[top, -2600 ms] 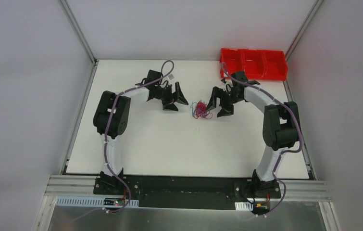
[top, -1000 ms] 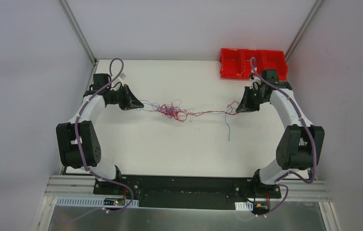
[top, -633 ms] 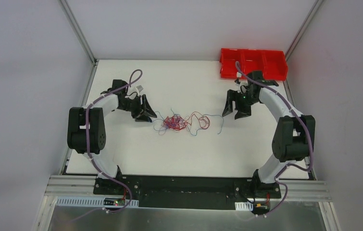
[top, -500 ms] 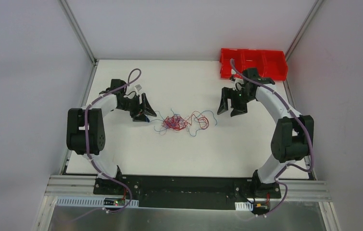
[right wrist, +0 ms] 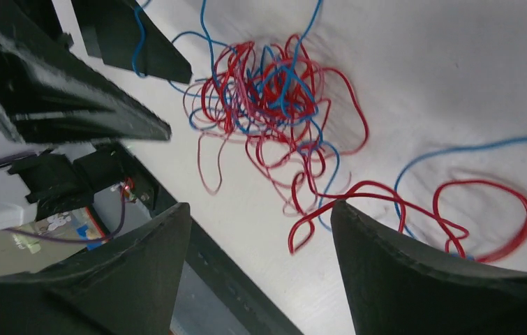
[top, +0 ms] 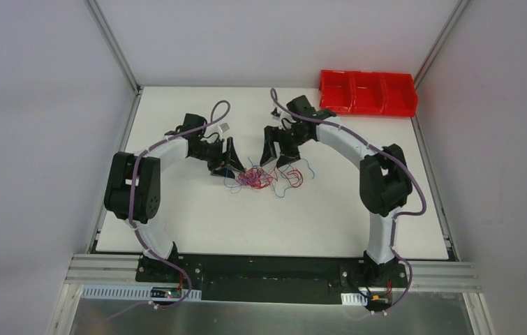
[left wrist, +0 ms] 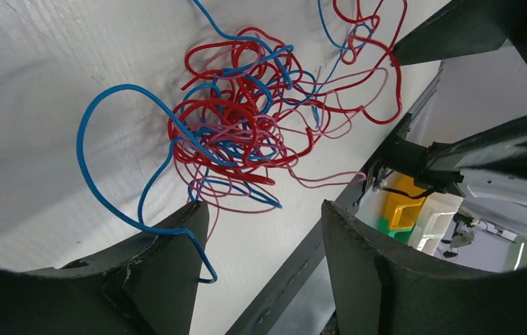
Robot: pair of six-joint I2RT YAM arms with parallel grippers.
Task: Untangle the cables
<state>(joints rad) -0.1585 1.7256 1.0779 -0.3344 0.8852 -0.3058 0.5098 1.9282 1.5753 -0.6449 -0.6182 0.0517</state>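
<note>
The cables [top: 264, 179] lie on the white table as a small tangle of thin red and blue wires, with loose loops trailing right. My left gripper [top: 227, 162] is open just left of the tangle. In the left wrist view the tangle [left wrist: 246, 132] lies ahead of the open gripper [left wrist: 260, 209], and a blue loop [left wrist: 107, 174] runs against the left finger [left wrist: 169, 258]. My right gripper [top: 276, 149] is open just behind the tangle. In the right wrist view the tangle [right wrist: 267, 105] lies ahead of the open gripper [right wrist: 260, 209].
A red three-compartment bin [top: 366, 92] stands at the back right corner of the table [top: 281, 223]. Grey walls with metal rails close in the table at the left, back and right.
Earlier the grippers pulled the cables into a long line, then let go. Both open grippers have since moved inward to the tangle, the right one far to the left.
</note>
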